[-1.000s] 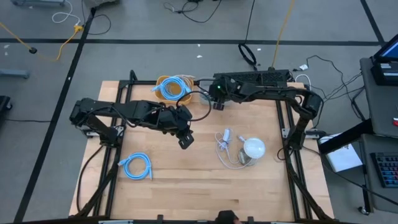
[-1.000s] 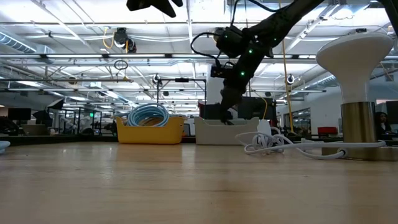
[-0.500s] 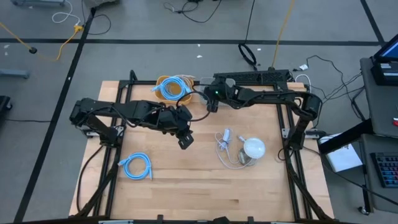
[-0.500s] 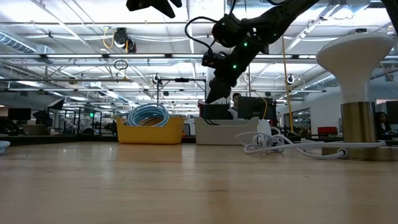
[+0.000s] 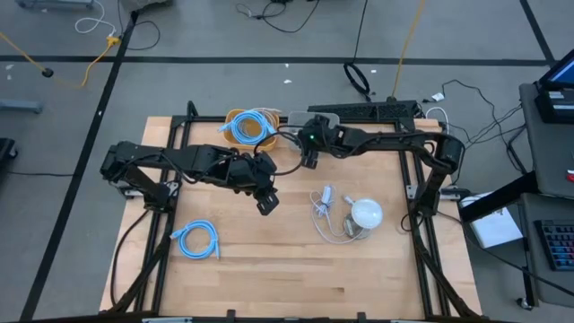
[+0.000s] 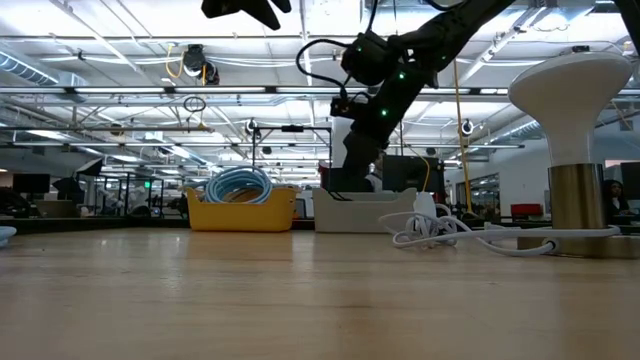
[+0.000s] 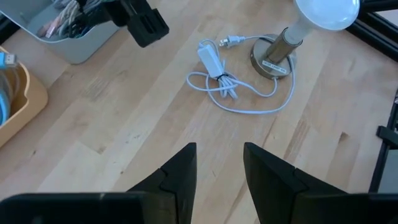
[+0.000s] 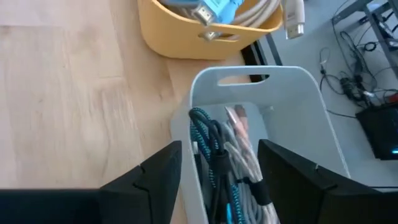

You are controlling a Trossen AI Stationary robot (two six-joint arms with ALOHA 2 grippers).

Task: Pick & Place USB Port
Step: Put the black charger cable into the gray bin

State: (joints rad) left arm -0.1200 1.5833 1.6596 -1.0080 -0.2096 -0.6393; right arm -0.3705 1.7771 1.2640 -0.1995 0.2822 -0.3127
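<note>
Spread and empty, my right gripper (image 8: 217, 165) hangs directly over the one grey bin (image 8: 311, 124) at the table's back edge, where several braided USB cables (image 8: 227, 158) lie tangled. Beside it stands one yellow bin (image 8: 186, 40) of cables. My left gripper (image 5: 265, 203), jaws also apart and empty, hovers mid-table. Farther off sit one lamp (image 5: 366, 213) and one blue coil (image 5: 197, 240).
</note>
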